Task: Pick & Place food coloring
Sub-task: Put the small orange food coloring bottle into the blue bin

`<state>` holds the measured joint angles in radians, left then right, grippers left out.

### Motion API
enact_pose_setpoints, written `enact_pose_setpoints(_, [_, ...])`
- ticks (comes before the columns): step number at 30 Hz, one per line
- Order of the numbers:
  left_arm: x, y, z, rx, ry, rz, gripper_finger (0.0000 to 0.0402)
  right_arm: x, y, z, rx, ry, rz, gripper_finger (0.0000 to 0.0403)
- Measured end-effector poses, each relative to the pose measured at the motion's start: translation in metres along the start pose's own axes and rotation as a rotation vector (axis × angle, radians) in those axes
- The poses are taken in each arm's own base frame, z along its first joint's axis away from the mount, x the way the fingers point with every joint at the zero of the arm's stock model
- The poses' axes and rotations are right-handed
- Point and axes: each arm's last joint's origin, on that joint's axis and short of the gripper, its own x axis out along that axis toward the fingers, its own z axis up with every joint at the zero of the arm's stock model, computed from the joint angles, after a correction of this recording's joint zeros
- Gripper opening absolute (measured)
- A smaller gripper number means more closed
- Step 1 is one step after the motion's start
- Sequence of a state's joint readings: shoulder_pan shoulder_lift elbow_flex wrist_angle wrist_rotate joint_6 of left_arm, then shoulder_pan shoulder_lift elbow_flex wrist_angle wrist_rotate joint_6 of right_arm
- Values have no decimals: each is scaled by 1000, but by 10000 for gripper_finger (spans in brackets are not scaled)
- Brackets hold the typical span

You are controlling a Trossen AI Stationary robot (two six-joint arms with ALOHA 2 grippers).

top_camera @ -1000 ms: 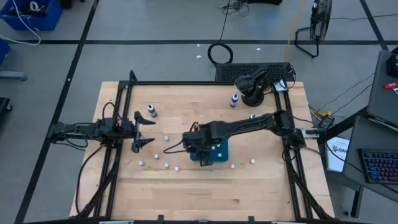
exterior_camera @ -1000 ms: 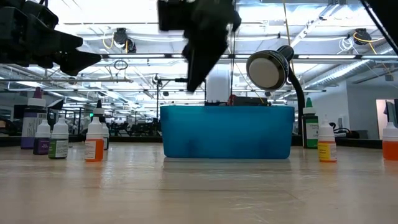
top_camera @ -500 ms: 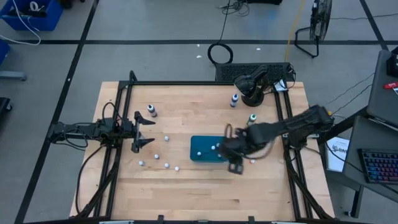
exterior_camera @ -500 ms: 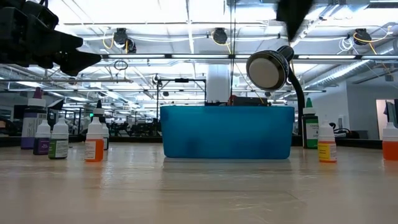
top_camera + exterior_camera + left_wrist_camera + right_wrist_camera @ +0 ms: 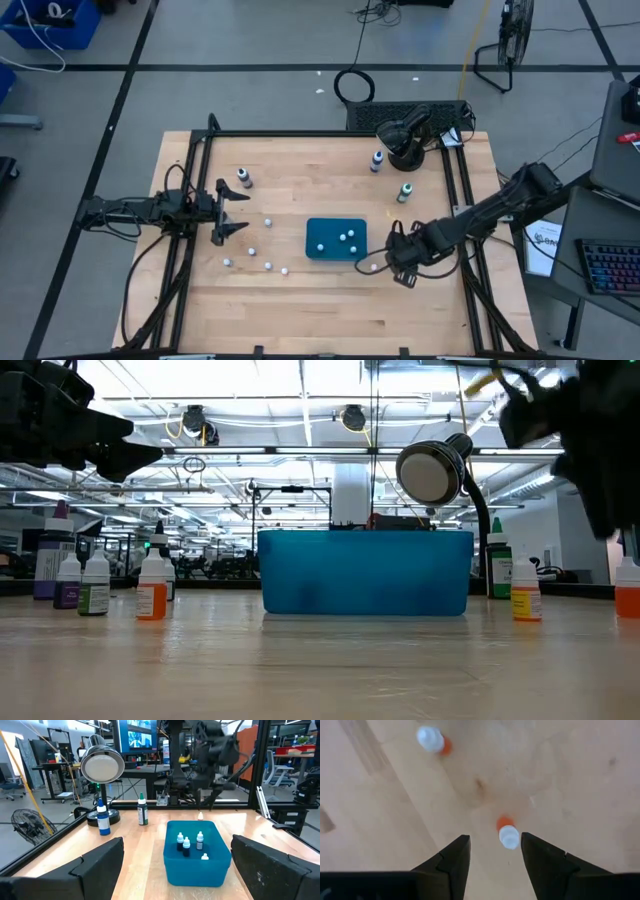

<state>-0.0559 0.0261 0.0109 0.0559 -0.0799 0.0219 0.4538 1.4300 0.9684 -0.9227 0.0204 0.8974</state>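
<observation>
The teal tray (image 5: 336, 239) holds 4 food coloring bottles (image 5: 186, 843). Just right of it the right gripper (image 5: 491, 851) hangs over an orange bottle (image 5: 507, 833), jaws partly open, gripping nothing. The left gripper (image 5: 226, 211) waits wide open and empty at the table's left. The low and wrist views show the bottles' colours (image 5: 152, 591).
</observation>
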Motion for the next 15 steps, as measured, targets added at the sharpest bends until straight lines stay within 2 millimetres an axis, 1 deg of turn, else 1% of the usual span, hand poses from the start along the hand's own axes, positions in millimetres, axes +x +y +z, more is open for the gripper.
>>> enact_pose_setpoints(4, [0, 0, 0, 0, 0, 0, 365, 21, -6, -7, 7, 17, 25, 164])
enact_pose_setpoints(7, [0, 0, 0, 0, 0, 0, 365, 31, -10, -10, 8, 12, 33, 164])
enact_pose_setpoints(10, [0, 0, 0, 0, 0, 0, 365, 37, -12, -11, 5, 4, 38, 164])
enact_pose_setpoints(15, [0, 0, 0, 0, 0, 1, 365, 37, -13, -10, 10, 3, 36, 164])
